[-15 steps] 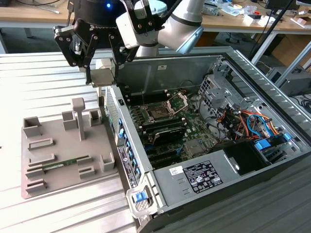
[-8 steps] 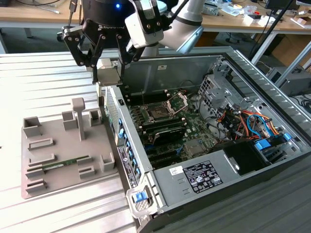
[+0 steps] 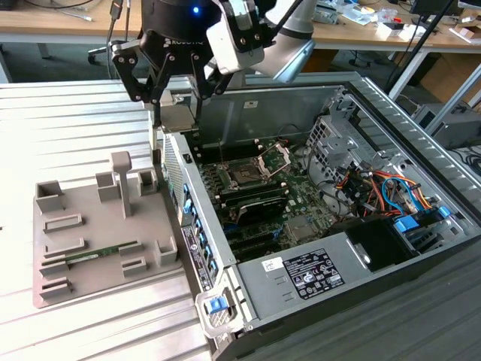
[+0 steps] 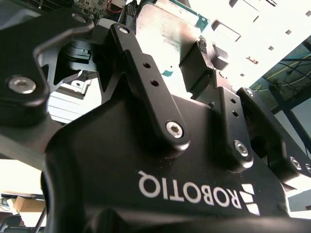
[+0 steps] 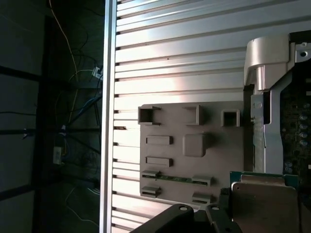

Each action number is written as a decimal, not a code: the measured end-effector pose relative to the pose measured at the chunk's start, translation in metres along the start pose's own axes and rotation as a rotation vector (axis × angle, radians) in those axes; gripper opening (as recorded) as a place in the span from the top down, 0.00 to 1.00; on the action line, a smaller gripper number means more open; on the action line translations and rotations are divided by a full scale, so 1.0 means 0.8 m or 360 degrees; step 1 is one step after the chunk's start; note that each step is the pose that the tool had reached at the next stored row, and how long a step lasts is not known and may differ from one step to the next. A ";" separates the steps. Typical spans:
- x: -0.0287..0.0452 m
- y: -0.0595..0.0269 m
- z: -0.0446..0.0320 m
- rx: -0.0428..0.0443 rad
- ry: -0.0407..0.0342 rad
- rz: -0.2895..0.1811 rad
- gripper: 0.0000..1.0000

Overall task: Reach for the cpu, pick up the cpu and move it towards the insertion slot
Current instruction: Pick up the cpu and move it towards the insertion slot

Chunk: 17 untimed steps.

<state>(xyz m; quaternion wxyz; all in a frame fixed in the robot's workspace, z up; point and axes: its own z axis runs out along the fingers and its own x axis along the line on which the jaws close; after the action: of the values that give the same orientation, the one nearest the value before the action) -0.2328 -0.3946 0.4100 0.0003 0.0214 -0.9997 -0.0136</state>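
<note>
The gripper (image 3: 179, 120) hangs above the edge of the computer case (image 3: 197, 226) that faces the grey tray (image 3: 90, 282), and its 2 fingers (image 4: 146, 92) are closed on the cpu (image 3: 179, 111). In both wrist views the chip sits pinched between them, silvery top showing with a thin green edge (image 5: 262, 199) (image 4: 165, 34). It is clear of the tray and well apart from the insertion slot (image 3: 244, 175), which lies on the motherboard (image 3: 301, 218) inside the case, with its hinged bracket (image 3: 275, 159) standing open beside it.

The hold looks like the weak point. The fingers grip a thin flat chip by its sides, so a jolt or a fast swing could let it tilt or slide out. It would then fall onto the case wall, the slatted table (image 3: 68, 128) or the board.

The case wall is the 2nd risk. The chip hangs just over it, so a path that drops early could clip the metal edge and knock the chip askew.

Near the socket, the raised bracket could catch a finger or a corner of the chip if the approach comes in from that side. A chip that arrives rotated or tilted would not seat, and pressing it could harm the socket contacts.

The memory stick (image 3: 101, 252) lies in the tray, well out of the way.
</note>
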 end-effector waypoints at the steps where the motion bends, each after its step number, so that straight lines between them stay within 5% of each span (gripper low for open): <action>1: -0.0013 0.000 0.0000 0.0000 0.0000 0.0000 0.45; 17: -0.0256 -0.001 0.0000 0.0000 0.0000 0.0000 0.45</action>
<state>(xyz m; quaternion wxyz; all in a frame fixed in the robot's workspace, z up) -0.2122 -0.3946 0.4100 0.0003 0.0214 -0.9997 -0.0136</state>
